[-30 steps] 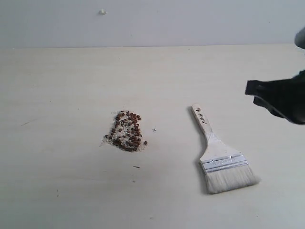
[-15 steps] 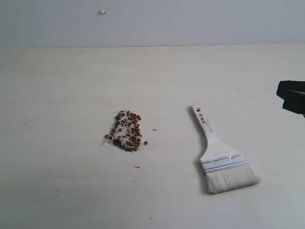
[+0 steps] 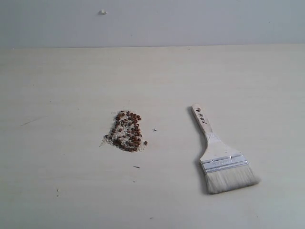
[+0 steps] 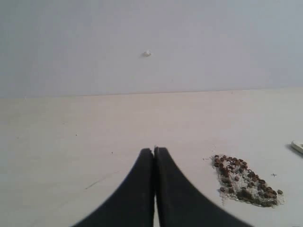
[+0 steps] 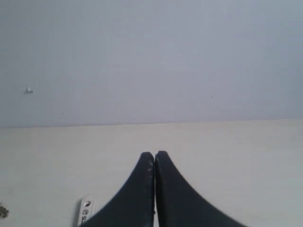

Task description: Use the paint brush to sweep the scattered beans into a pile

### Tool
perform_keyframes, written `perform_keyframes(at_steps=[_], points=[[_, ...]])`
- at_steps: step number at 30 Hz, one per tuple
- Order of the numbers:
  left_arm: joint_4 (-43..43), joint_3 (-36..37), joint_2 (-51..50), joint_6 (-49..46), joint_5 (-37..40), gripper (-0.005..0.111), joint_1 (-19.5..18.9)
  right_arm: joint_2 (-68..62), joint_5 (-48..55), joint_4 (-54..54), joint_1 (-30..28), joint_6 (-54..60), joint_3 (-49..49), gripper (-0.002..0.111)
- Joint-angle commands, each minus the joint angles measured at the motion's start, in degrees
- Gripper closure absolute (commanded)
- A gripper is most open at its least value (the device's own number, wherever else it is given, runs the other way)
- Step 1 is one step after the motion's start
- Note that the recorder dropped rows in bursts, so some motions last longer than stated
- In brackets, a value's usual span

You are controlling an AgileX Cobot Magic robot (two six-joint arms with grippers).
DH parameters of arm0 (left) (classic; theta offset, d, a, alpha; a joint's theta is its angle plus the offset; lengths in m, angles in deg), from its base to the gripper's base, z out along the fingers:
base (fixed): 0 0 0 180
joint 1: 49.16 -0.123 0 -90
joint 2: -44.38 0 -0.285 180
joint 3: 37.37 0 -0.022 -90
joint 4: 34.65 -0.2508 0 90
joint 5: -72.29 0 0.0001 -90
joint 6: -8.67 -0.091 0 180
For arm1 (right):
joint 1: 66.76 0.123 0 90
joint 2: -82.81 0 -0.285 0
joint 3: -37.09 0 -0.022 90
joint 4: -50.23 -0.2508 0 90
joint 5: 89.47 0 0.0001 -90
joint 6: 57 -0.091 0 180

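Observation:
The reddish-brown beans [image 3: 127,130] lie gathered in one small pile [image 4: 245,185] on whitish grains, left of the table's middle. One stray bean [image 3: 145,142] sits just beside it. The paint brush [image 3: 218,153] lies flat on the table to the right of the pile, its handle end with the hole pointing away and its white bristles [image 3: 230,181] nearest the front edge. Neither arm shows in the exterior view. My left gripper [image 4: 154,150] is shut and empty, held well above the table. My right gripper [image 5: 154,153] is shut and empty, also held well above the table.
The pale table [image 3: 66,86] meets a grey wall at the back. A small white blob [image 3: 102,12] is stuck on the wall. A few dark specks [image 3: 137,167] lie on the table in front of the pile.
The right arm has drawn back out of the exterior view's right edge. The brush and the pile have not moved.

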Motion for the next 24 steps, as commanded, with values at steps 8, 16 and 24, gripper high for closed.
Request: perform_keyframes(at_steps=[8, 16, 24], points=[[0.14, 0.14, 0.36, 0.18, -0.14, 0.105, 0.32, 6.55, -4.65, 34.6, -0.3, -36.84, -7.43, 0.108], [0.14, 0.14, 0.36, 0.18, -0.14, 0.105, 0.32, 6.55, 2.31, 36.83, -0.3, -36.28, -7.43, 0.108], [0.14, 0.14, 0.36, 0.18, -0.14, 0.105, 0.32, 6.55, 4.3, 36.59, -0.3, -37.16, -7.43, 0.108]])
